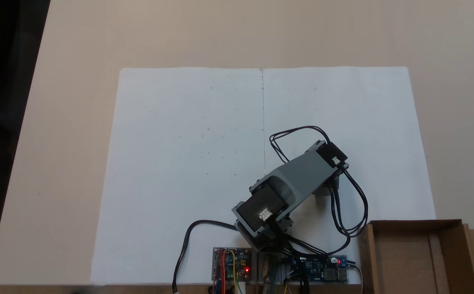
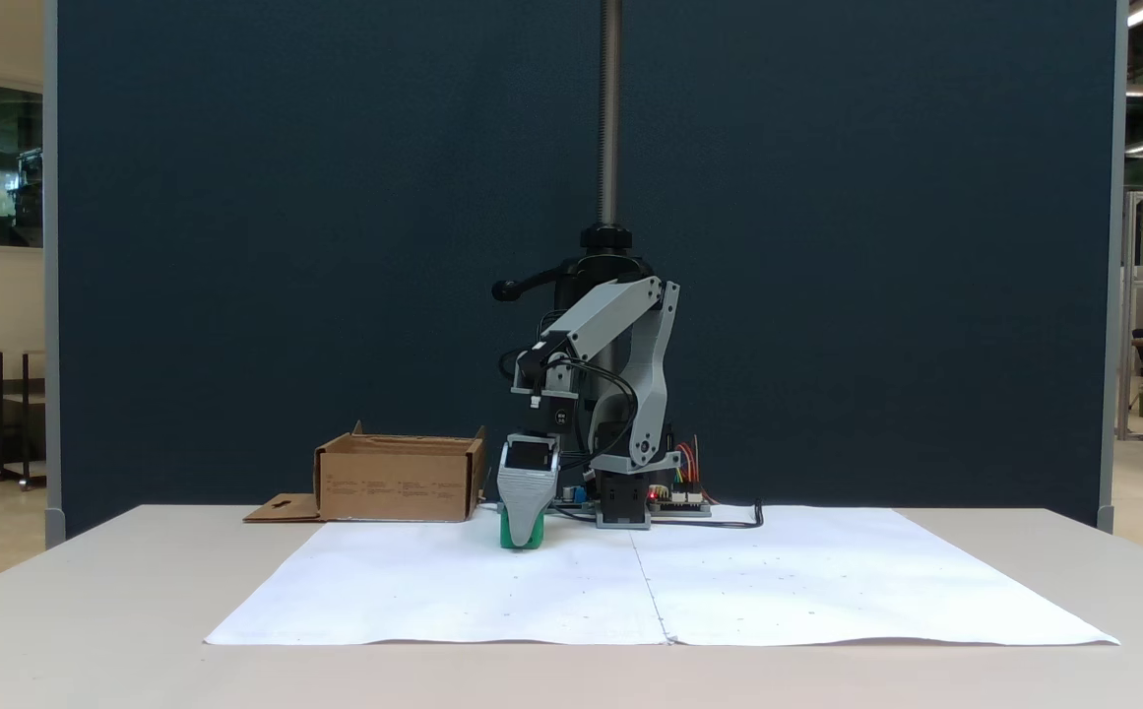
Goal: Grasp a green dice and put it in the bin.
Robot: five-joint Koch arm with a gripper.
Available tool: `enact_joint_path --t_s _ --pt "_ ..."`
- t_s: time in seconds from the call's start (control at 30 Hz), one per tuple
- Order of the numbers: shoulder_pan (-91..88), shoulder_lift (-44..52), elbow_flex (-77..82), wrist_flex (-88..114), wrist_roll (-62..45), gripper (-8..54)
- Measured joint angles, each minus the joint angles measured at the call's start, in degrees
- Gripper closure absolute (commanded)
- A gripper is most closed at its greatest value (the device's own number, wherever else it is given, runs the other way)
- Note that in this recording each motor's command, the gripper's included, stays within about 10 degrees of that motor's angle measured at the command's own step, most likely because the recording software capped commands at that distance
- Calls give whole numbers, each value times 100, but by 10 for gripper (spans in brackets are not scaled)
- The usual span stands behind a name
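Nearest you in a fixed view lies the white paper sheet point(image 2: 630, 581), spread over the pale table point(image 2: 89, 611). On the sheet, the gripper point(image 2: 522, 537) points straight down with its tip at the paper — the green dice point(image 2: 510, 533) shows behind and around the grey finger point(image 2: 526, 492), at paper level. You see only one finger here, so you cannot tell how wide the jaws stand or whether they grip the dice.

Behind and to the left of the gripper stands the bin point(image 2: 399, 480), its flap point(image 2: 281, 509) lying flat on the table. Farther back sit the arm's base and circuit boards point(image 2: 674, 497), then a dark blue partition point(image 2: 335, 246).

From above, the arm point(image 1: 298, 171) covers its own gripper and the dice. The bin point(image 1: 367, 257) sits at lower right, the black cables point(image 1: 353, 208) looping toward its wall — circuit boards point(image 1: 230, 265) along the bottom edge.
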Motion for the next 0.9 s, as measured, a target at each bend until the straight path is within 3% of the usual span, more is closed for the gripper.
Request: enact_joint_path --t_s 0.7,0.8,0.9 --pt "0 -97 70 -343 0 167" --pt "0 -97 70 -360 0 230" --pt "-9 -97 70 -360 0 231"
